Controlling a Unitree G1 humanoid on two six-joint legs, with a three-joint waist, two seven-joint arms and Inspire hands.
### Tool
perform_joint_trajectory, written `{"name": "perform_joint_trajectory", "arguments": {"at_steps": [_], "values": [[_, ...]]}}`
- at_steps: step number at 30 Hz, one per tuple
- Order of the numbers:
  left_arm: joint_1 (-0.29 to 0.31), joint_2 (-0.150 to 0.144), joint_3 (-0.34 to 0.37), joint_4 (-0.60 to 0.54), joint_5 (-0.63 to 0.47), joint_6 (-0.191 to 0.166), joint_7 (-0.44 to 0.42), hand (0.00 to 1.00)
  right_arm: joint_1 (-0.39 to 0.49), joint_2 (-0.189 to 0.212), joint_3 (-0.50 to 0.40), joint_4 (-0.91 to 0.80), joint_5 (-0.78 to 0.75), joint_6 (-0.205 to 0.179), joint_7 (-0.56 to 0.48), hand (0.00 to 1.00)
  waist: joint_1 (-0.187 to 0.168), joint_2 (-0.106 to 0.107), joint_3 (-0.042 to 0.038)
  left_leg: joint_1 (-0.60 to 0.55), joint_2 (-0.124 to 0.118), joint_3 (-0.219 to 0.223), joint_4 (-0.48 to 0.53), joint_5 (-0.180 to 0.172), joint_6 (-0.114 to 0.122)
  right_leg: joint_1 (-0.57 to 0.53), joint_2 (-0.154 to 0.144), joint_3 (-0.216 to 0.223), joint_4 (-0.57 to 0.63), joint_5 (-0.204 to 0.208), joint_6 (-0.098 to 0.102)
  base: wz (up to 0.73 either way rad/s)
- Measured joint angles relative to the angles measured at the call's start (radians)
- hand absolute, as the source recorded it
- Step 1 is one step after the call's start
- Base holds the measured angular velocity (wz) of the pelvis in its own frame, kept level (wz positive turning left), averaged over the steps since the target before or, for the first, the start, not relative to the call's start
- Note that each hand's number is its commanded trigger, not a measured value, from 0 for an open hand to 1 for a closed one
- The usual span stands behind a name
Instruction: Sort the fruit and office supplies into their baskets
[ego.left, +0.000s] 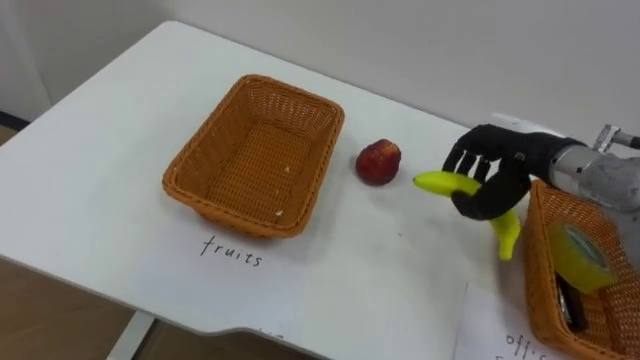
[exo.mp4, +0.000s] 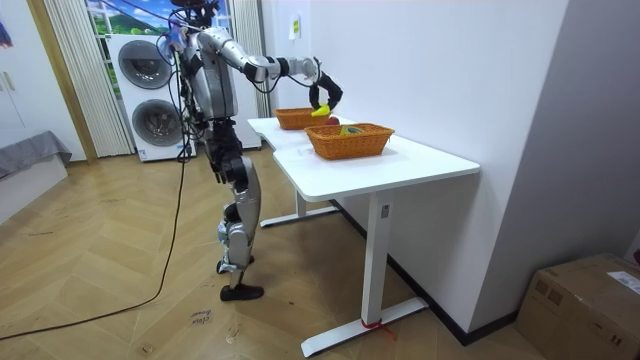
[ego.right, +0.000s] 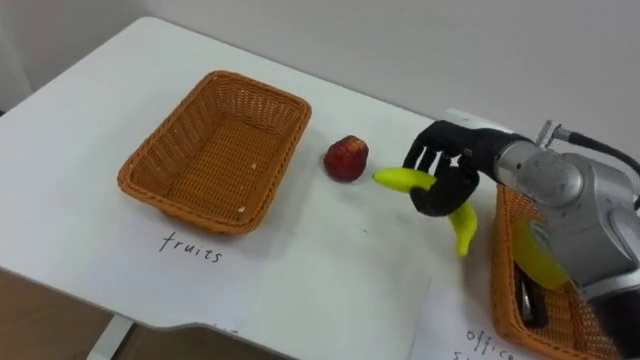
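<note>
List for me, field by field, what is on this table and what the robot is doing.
Surface: white table
Left basket: wicker fruit basket, no fruit in it
Right basket: wicker office basket, holding a yellow-green roll and a dark item
Loose fruit: red apple on the table between the baskets
Right hand: fingers curled round a yellow banana, between the apple and the office basket

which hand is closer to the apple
Right. The right hand is just to the right of the apple, not touching it, with its fingers curled round the banana, whose tip points toward the apple.
</note>
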Motion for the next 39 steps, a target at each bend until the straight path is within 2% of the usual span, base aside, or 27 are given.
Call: {"name": "perform_joint_trajectory", "arguments": {"at_steps": [5, 10, 13, 17, 19, 23, 28, 33, 39], "values": [[0.017, -0.001, -0.001, -0.010, 0.000, -0.002, 0.000, 0.00, -0.008, 0.000, -0.001, -0.066, -0.009, -0.014, -0.049, 1.00, 0.000, 0.000, 0.0033, 0.008, 0.000, 0.001, 0.000, 0.000, 0.000, 0.007, 0.000, 0.001, 0.001, -0.001, 0.002, 0.00], [0.032, -0.002, -0.001, -0.014, 0.000, -0.005, -0.001, 0.00, -0.025, 0.000, -0.001, -0.115, 0.014, -0.017, -0.103, 1.00, 0.013, 0.001, 0.0159, 0.008, 0.000, 0.001, 0.005, 0.000, 0.000, 0.010, 0.000, 0.000, -0.001, -0.001, 0.002, 0.00], [0.035, -0.006, -0.002, -0.019, 0.001, -0.004, -0.003, 0.00, -0.025, 0.003, 0.001, -0.132, 0.026, -0.024, -0.138, 1.00, 0.035, 0.012, 0.0248, 0.013, 0.000, 0.003, 0.006, -0.001, 0.000, 0.014, 0.000, -0.001, -0.001, -0.001, 0.002, 0.00], [0.042, -0.007, -0.002, -0.023, 0.011, -0.005, -0.004, 0.00, -0.025, 0.014, 0.003, -0.142, 0.025, -0.026, -0.173, 1.00, 0.056, 0.019, 0.0301, 0.014, 0.000, 0.001, 0.006, 0.000, 0.000, 0.016, 0.000, -0.002, -0.001, -0.002, 0.003, 0.01], [0.043, -0.007, -0.002, -0.023, 0.010, -0.005, -0.005, 0.00, -0.025, 0.016, 0.003, -0.142, 0.026, -0.026, -0.190, 1.00, 0.062, 0.019, 0.0297, 0.012, -0.001, -0.002, 0.006, 0.000, 0.000, 0.016, 0.000, -0.005, -0.001, -0.002, 0.004, 0.06], [0.058, -0.010, -0.002, -0.020, 0.021, -0.002, -0.006, 0.00, -0.025, 0.032, 0.004, -0.142, 0.030, -0.036, -0.234, 1.00, 0.068, 0.008, 0.0220, 0.009, -0.003, -0.014, 0.005, 0.000, 0.000, 0.018, -0.001, -0.014, -0.001, -0.004, 0.006, 0.09], [0.066, -0.016, 0.003, -0.028, 0.071, -0.001, -0.014, 0.00, -0.025, 0.034, 0.004, -0.143, 0.039, -0.035, -0.283, 1.00, 0.099, 0.001, 0.0166, 0.008, -0.006, -0.029, 0.005, 0.000, 0.000, 0.024, -0.001, -0.029, -0.002, -0.004, 0.007, 0.09], [0.079, -0.022, 0.006, -0.047, 0.087, 0.001, -0.031, 0.00, -0.026, 0.041, 0.005, -0.146, 0.067, -0.036, -0.347, 1.00, 0.140, 0.002, 0.0164, 0.008, -0.007, -0.044, 0.009, 0.000, 0.000, 0.035, -0.003, -0.057, -0.003, -0.004, 0.007, 0.09], [0.108, -0.024, 0.007, -0.063, 0.109, 0.010, -0.030, 0.00, -0.053, 0.060, 0.076, -0.145, 0.014, -0.036, -0.417, 1.00, 0.146, 0.003, 0.0170, -0.005, -0.017, -0.077, 0.021, 0.000, -0.001, 0.047, -0.004, -0.080, -0.016, -0.008, 0.013, 0.15]]}}
